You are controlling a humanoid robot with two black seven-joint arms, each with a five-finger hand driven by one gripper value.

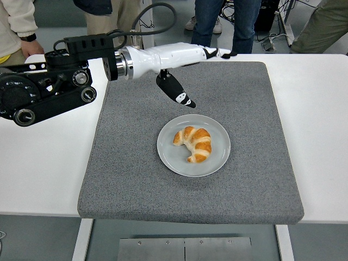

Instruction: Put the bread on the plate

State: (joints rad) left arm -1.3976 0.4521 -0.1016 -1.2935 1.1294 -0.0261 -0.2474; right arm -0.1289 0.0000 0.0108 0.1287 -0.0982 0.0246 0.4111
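Observation:
A golden croissant (pixel 194 143) lies on the round grey plate (pixel 217 161) in the middle of the grey mat. My left hand (pixel 209 76), white with black fingertips, hangs above the mat's far part, well behind and above the plate. Its fingers (pixel 220 53) are stretched out flat to the right and its thumb (pixel 176 91) points down, with nothing held. The black left arm (pixel 43 92) reaches in from the left edge. My right arm does not show.
The grey mat (pixel 261 179) covers the centre of the white table (pixel 321 109). Several people stand along the table's far edge, with one person's hand (pixel 30 48) near the far left corner.

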